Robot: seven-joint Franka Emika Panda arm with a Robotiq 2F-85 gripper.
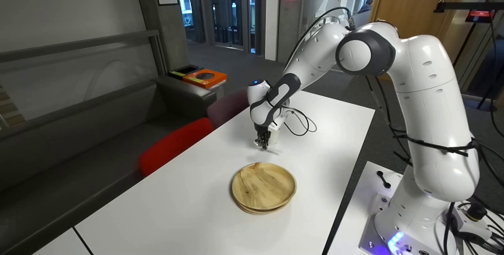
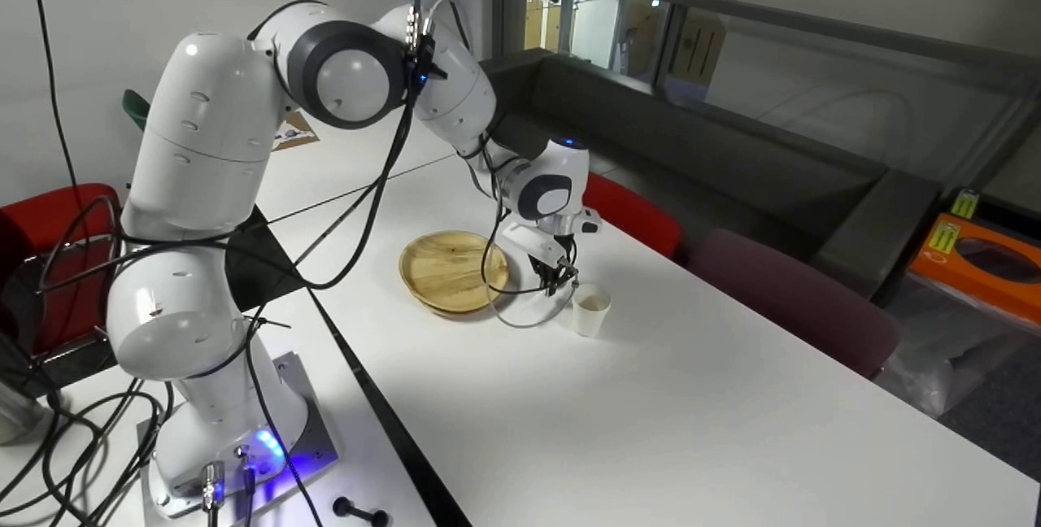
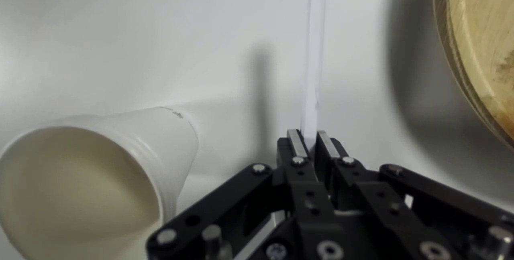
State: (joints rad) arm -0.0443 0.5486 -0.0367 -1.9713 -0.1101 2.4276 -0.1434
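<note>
In the wrist view my gripper [image 3: 309, 135] is shut on a thin, pale, translucent strip [image 3: 315, 51], which sticks out forward from between the fingertips. Its far end runs out at the top of that view. Left of the fingers stands a white cup [image 3: 176, 143], its open mouth toward the camera and nothing seen inside. To the right is the rim of a round wooden plate [image 3: 478, 51]. In an exterior view the gripper [image 2: 556, 276] hangs low over the table, close beside the cup [image 2: 591, 311]. The strip is hard to make out from outside.
Stacked wooden plates [image 1: 264, 187] lie on the white table [image 1: 189, 207] near the gripper. A red chair [image 1: 177, 145] and a dark purple chair [image 2: 793, 299] stand along the far edge. Loose cables [image 2: 520, 307] hang from the wrist down to the tabletop. A grey sofa [image 1: 78, 141] is behind.
</note>
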